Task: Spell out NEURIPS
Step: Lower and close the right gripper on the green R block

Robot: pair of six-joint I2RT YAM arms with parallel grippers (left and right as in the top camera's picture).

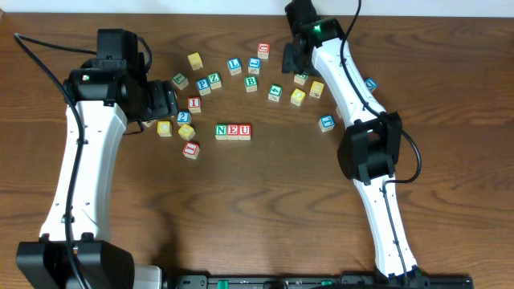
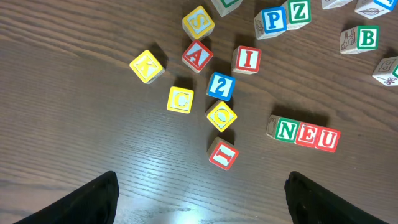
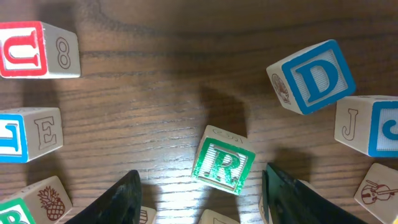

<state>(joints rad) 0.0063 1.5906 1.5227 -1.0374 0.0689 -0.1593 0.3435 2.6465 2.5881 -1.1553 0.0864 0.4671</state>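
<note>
right fingers [image 3: 121, 202] stand open astride green r [image 3: 222, 160], clear of its edges; left fingers [image 2: 93, 202] open, far from neu row [image 2: 308, 132].

N [image 1: 222, 130], E [image 1: 233, 131] and U [image 1: 244, 131] sat touching in a row at the middle of the frame. I [image 1: 193, 103] sat to their upper left, P [image 1: 203, 85] above it. R [image 3: 222, 160] lay lower left of D [image 3: 314, 76].

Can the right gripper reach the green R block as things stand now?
Probably yes: the R lies between the open jaws of the right gripper, with a gap on each side; the D block stands apart.
</note>
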